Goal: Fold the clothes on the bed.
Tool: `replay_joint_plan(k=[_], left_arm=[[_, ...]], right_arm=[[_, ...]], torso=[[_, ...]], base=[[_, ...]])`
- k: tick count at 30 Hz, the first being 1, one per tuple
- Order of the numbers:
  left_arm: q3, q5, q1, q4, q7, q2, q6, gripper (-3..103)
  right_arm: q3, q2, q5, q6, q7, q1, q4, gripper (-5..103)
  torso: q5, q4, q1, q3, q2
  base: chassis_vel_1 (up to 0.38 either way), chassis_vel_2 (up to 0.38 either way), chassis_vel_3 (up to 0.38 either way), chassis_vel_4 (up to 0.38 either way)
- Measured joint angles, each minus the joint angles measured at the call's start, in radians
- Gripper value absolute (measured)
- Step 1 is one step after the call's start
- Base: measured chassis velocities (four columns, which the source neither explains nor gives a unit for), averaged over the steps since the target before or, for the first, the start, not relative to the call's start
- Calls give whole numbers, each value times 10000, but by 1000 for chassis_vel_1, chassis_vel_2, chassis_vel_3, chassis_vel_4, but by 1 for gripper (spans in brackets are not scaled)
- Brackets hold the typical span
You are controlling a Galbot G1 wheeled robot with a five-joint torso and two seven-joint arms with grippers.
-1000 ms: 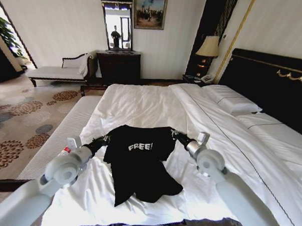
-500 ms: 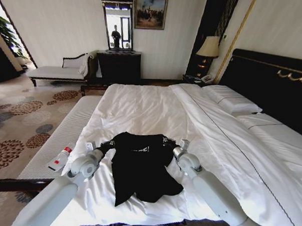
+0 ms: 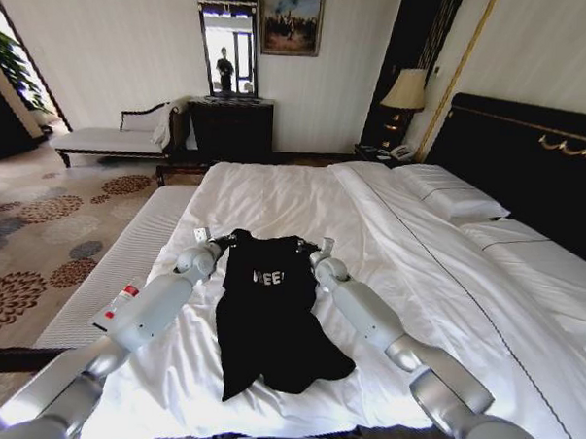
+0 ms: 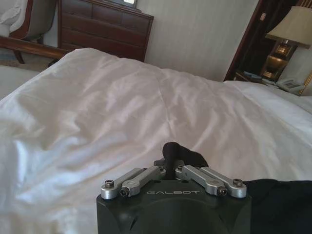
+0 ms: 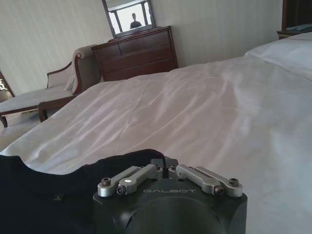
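Observation:
The clothes are one black T-shirt (image 3: 269, 321) with partly creased white lettering, lying lengthwise on the white bed (image 3: 294, 205). Both arms reach out over the mattress. My left gripper (image 3: 221, 242) is shut on the shirt's far left corner. My right gripper (image 3: 307, 247) is shut on the far right corner, so the far edge is stretched between them. In the left wrist view my left gripper (image 4: 169, 166) pinches a bunch of black fabric (image 4: 171, 150). The right wrist view has my right gripper (image 5: 165, 166) closed on the shirt's edge (image 5: 53, 195).
A narrow white-cushioned bench (image 3: 116, 260) runs along the bed's left side with a small white and red bottle (image 3: 120, 298) on it. Pillows (image 3: 450, 195) and the dark headboard (image 3: 529, 162) are at the right. A dresser (image 3: 229, 129) and chaise (image 3: 112, 139) stand beyond the bed.
Both grippers have carried the shirt's upper edge down and away from me across the bed. The shirt went from held up and bunched to stretched long on the sheet.

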Motion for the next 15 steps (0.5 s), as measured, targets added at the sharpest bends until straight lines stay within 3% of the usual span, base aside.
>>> replay_joint_plan(k=[6, 11, 15], left_arm=[[21, 222, -574, 1655, 275, -695, -48, 3], [-82, 790, -1150, 3163, 544, -1657, -215, 3], [-124, 1356, -1637, 4513, 883, -2629, -346, 3]], right_arm=[[-36, 422, 42, 129, -283, 796, -1719, 1], [144, 805, -129, 250, -645, 1255, -3026, 1], [741, 1371, -776, 466, -1116, 1795, -4794, 1]], torso=[[1, 2, -3, -1, 1], [2, 5, -5, -3, 2], [3, -8, -3, -1, 1]], base=[[0, 0, 0, 0], [0, 0, 0, 0], [0, 0, 0, 0]])
